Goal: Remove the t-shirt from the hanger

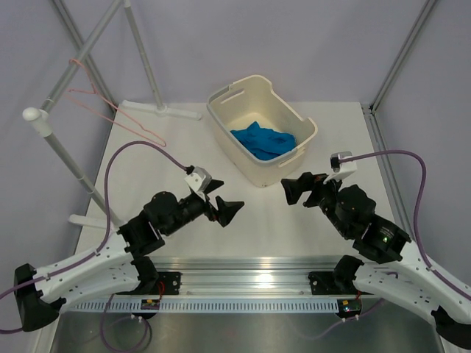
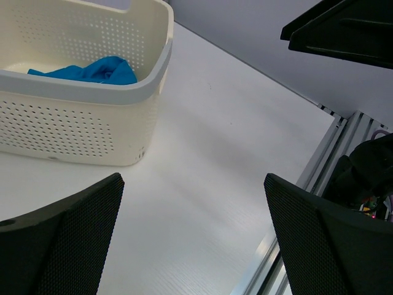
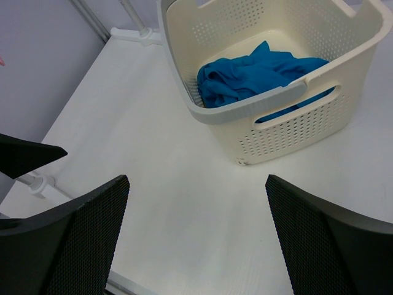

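Left fingers (image 1: 232, 209) and right fingers (image 1: 291, 191) spread wide, gripping nothing, tips facing each other above the white tabletop (image 1: 250, 228). Beyond them, blue t-shirt (image 1: 263, 140) crumpled inside the cream basket (image 1: 294, 110). Far left, pink hanger (image 1: 81, 93) bare, hooked on the grey rack pole (image 1: 96, 38).

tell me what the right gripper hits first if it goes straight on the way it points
Probably the cream basket; the right gripper points nearly level, though depth is hard to judge.
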